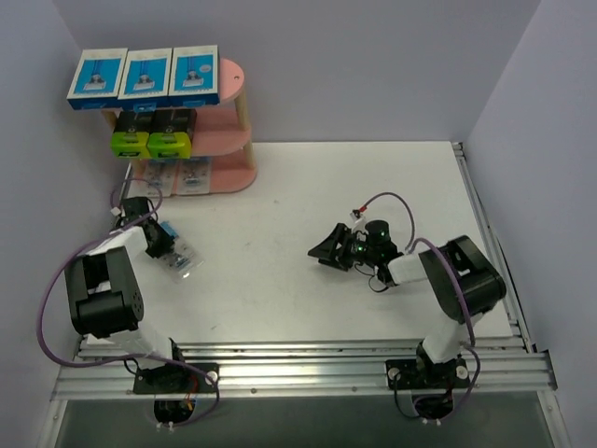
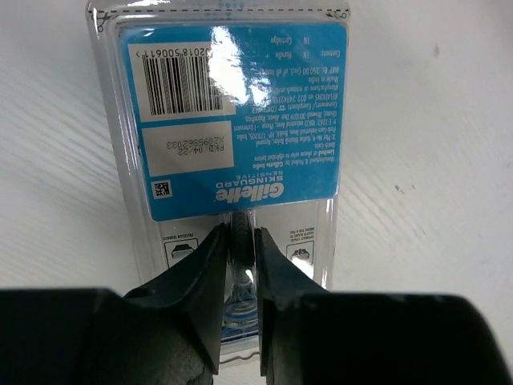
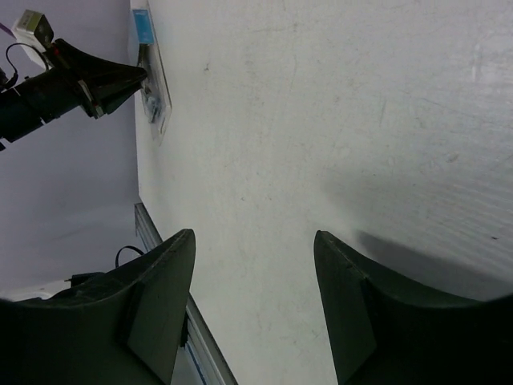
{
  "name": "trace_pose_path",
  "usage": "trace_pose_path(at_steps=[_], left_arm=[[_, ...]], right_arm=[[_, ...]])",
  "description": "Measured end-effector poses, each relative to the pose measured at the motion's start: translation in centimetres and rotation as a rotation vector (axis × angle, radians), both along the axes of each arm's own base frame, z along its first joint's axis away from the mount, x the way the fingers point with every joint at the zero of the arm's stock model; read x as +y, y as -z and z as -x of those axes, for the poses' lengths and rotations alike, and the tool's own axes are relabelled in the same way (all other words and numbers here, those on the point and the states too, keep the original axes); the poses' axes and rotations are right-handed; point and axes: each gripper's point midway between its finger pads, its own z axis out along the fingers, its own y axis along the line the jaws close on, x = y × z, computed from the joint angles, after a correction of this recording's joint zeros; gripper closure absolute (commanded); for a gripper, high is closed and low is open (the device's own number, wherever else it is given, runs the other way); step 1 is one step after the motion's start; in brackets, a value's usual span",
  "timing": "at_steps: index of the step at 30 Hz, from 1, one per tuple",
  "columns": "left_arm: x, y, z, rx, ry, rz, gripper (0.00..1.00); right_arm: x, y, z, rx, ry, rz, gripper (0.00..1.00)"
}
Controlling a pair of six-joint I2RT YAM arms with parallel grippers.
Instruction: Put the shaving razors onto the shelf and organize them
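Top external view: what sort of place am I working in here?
Probably a lab test cell staged as a shop: a white table boxed in by plain walls, two arms bolted to an aluminium rail, and a small pink shelf stocked with razor boxes.

Table [image 1: 308, 215]: white, flat, matt top; faint scuffs and a few small dark specks show in the close views. Back wall [image 1: 373, 65], left wall [image 1: 33, 159] and right wall [image 1: 550, 103]: plain pale lavender panels, enclosing the table on three sides. Near edge: ribbed aluminium rails [image 1: 308, 369] running the full width. Right edge: a narrower metal rail [image 1: 487, 224], meeting the near rails at the corner
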Motion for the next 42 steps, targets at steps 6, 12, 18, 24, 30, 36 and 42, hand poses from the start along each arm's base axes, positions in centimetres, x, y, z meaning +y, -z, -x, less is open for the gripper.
trace_pose_path(at_steps=[6,12,18,24,30,36,42], left_arm=[[-7.4,-0.8,0.5,-0.001,0.203,-0.035,0.91],[-12.8,-2.8,2.7,-0.075,0.365,-0.011,0.96],[-19.2,-3.9,4.1,-0.106,0.619,-0.078,0.98],[-27.2,-3.4,3.8,-0.084,0.897,-0.264,0.98],[-30.0,-1.7,6.2,-0.043,1.063,-0.420,0.44],[-30.8,-2.9,6.9,-0.096,1.098,-0.481,0.06],[-29.3,-7.2,7.4,-0.217,0.982,-0.447,0.06]], right_arm=[[-1.0,-3.5,0.1,-0.081,0.014,0.028,0.43],[-3.0,-4.0,0.0,-0.073,0.069,0.091,0.43],[-5.5,-4.3,-0.6,-0.062,0.157,0.143,0.42],[-7.3,-4.1,-0.2,-0.050,0.214,0.225,0.37],[-9.1,-4.5,0.4,-0.059,0.260,0.295,0.20],[-10.7,-4.2,0.7,-0.039,0.304,0.367,0.07],[-11.5,-3.9,0.6,-0.021,0.335,0.405,0.00]])
